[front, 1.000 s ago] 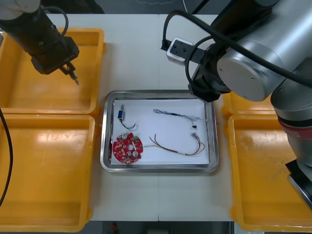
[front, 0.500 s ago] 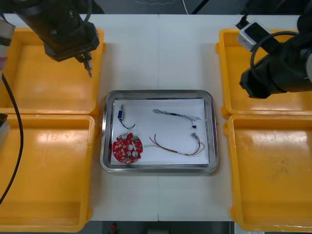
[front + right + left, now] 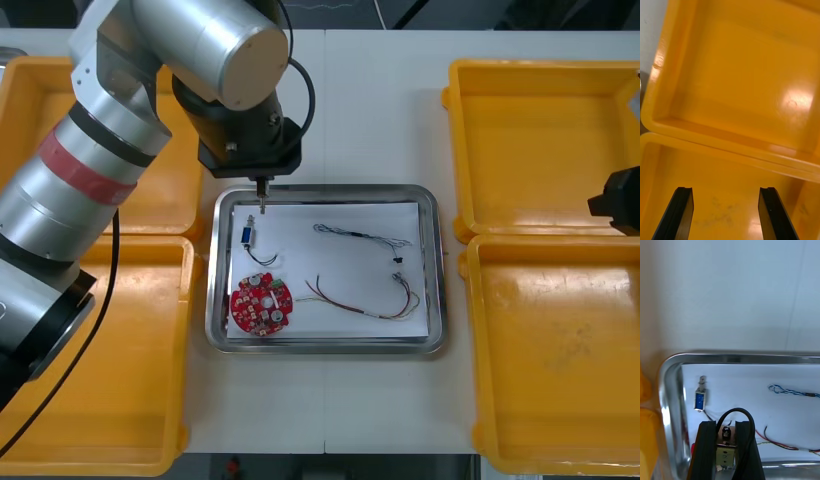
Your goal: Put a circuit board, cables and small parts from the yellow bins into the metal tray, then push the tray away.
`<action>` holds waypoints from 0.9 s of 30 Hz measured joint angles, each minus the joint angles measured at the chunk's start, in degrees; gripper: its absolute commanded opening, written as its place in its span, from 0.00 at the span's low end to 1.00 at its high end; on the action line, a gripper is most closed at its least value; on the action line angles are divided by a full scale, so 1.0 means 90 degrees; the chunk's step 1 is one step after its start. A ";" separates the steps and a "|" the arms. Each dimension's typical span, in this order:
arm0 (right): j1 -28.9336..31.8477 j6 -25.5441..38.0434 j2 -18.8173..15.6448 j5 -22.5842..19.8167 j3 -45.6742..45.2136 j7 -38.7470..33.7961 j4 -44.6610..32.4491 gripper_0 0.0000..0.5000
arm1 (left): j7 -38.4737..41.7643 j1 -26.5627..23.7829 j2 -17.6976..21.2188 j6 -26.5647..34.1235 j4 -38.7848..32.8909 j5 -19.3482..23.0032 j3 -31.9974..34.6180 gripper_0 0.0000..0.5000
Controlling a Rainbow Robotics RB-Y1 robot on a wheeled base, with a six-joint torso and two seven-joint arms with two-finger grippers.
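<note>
Light table [image 3: 380,110], faint seam running 12 to 6 o'clock; dark strip of room [image 3: 450,12] past the 12 o'clock edge. Left yellow bins [image 3: 100,380] at 9 o'clock of the metal tray [image 3: 325,190], insides bare. Red band [image 3: 90,170] round the left arm. Left gripper [image 3: 262,200] over the tray's 11 o'clock corner, fingers [image 3: 706,450] pinching a held metal part [image 3: 725,444] with a black lead [image 3: 733,410] looping above it. Tray mid-table, white inside. In it: blue metal part [image 3: 247,235] at 10 o'clock, red circuit board [image 3: 261,303] at 7 o'clock, blue-and-white cable [image 3: 360,236] at 1 o'clock, red-and-yellow cable [image 3: 365,300] at 5 o'clock. Right yellow bins [image 3: 550,140] at 3 o'clock of the tray. Right gripper [image 3: 726,191] above the join of those two bins, fingers spread wide, gripping nothing.
</note>
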 measured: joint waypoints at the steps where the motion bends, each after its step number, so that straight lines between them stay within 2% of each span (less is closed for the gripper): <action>1: 0.0111 0.0000 -0.0007 -0.0026 -0.0110 0.0000 -0.0009 1.00 | 0.0000 0.0043 -0.0036 -0.0113 0.0015 -0.0037 -0.0072 0.00; 11: 0.1199 0.0000 -0.0007 -0.0222 -0.0811 -0.0040 -0.0284 1.00 | 0.0000 0.0428 -0.0087 -0.1162 0.0582 -0.0345 -0.0961 0.00; 17: 0.1796 0.0000 -0.0007 -0.0735 -0.1050 -0.0528 -0.0355 1.00 | 0.0000 0.0447 -0.0112 -0.1479 0.1026 -0.0461 -0.1243 0.01; 18: 0.1882 0.0000 -0.0007 -0.0839 -0.1084 -0.0643 -0.0369 1.00 | 0.0000 0.0448 -0.0120 -0.1501 0.1052 -0.0481 -0.1248 0.16; 19: 0.1965 0.0000 -0.0007 -0.0901 -0.1112 -0.0758 -0.0390 1.00 | 0.0000 0.0448 -0.0129 -0.1519 0.1068 -0.0495 -0.1248 0.47; 20: 0.2034 0.0000 -0.0007 -0.0922 -0.1132 -0.0859 -0.0427 1.00 | 0.0000 0.0448 -0.0135 -0.1527 0.1074 -0.0499 -0.1248 0.68; 21: 0.2093 0.0000 -0.0007 -0.0922 -0.1140 -0.0932 -0.0483 1.00 | 0.0000 0.0448 -0.0139 -0.1527 0.1075 -0.0499 -0.1248 0.93; 22: 0.2136 0.0000 -0.0007 -0.0922 -0.1143 -0.0974 -0.0540 1.00 | 0.0000 0.0448 -0.0143 -0.1527 0.1075 -0.0499 -0.1248 1.00; 27: 0.2227 0.0000 -0.0007 -0.0918 -0.1143 -0.0984 -0.0638 1.00 | 0.0000 0.0448 -0.0147 -0.1529 0.1075 -0.0499 -0.1248 1.00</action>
